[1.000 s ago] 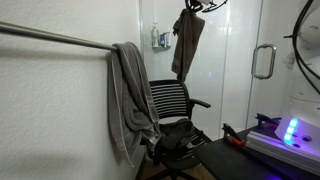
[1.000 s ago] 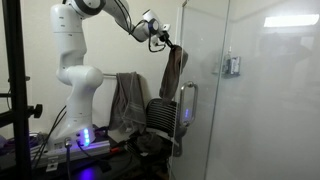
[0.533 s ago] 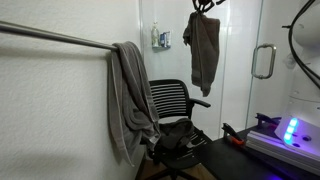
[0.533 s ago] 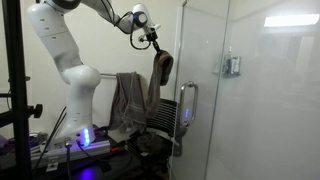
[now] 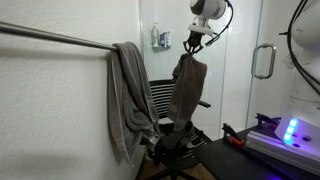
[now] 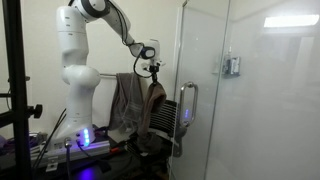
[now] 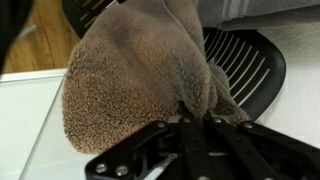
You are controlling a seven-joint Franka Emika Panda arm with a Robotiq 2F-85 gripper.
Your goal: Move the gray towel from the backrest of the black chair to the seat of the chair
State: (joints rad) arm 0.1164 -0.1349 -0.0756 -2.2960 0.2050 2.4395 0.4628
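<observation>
My gripper (image 5: 192,43) is shut on the top of the gray towel (image 5: 186,88), a brownish-gray limp cloth that hangs straight down in front of the black chair's ribbed backrest (image 5: 160,98). Its lower end reaches down to the dark seat (image 5: 180,138). In the other exterior view the gripper (image 6: 154,73) holds the towel (image 6: 153,108) over the chair (image 6: 164,118). In the wrist view the towel (image 7: 130,70) fills the picture, pinched between my shut fingers (image 7: 197,118), with the backrest (image 7: 245,62) behind it.
A larger light gray towel (image 5: 128,100) hangs over a metal bar (image 5: 50,37) beside the chair. A glass door with a handle (image 5: 263,62) stands close by. A lit device (image 5: 285,133) sits on a surface nearby.
My gripper has come down with the towel from high above the chair to a little above the backrest's top. The towel now hangs in front of the backrest.
</observation>
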